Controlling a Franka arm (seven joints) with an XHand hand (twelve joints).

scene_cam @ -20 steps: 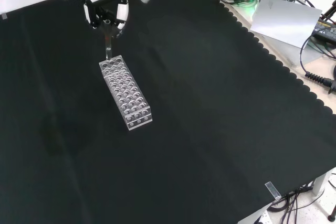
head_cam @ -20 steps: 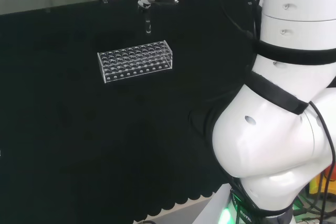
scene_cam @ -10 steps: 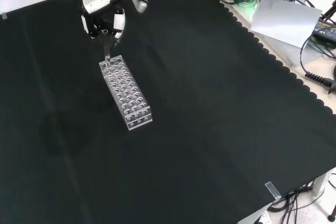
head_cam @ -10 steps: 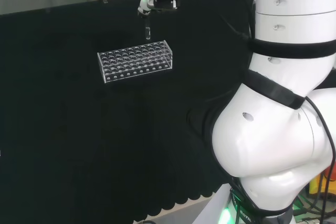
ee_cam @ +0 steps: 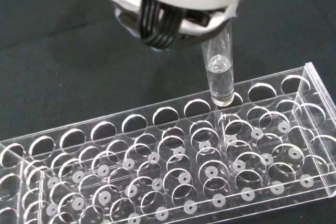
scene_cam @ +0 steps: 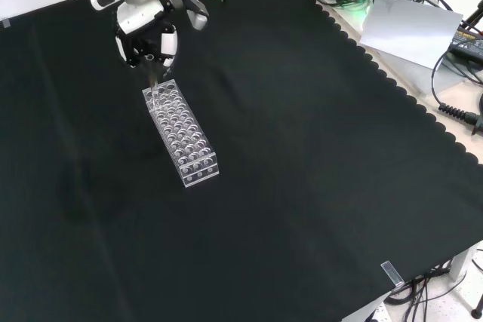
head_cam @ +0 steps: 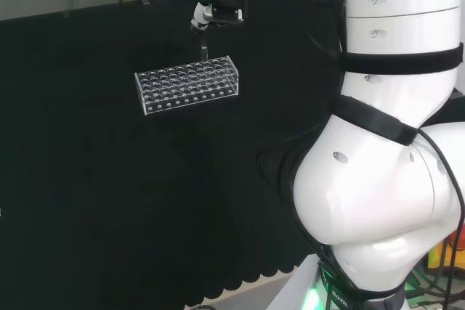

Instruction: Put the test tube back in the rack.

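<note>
Black cloth (scene_cam: pixel 302 148) covering the bench, with the clear rack (scene_cam: pixel 180 135) as landmark; white arm links (head_cam: pixel 385 143) fill the head view's right, well apart from the rack; the hand (scene_cam: pixel 147 32) hangs above the rack's far end in the front view, fingers curled down and pinching the test tube (ee_cam: pixel 219 72) upright; in the head and front views the tube is a faint sliver, hard to make out; the wrist view shows its rounded bottom at the mouth of a hole in the rack's outer row, with clear liquid inside.
</note>
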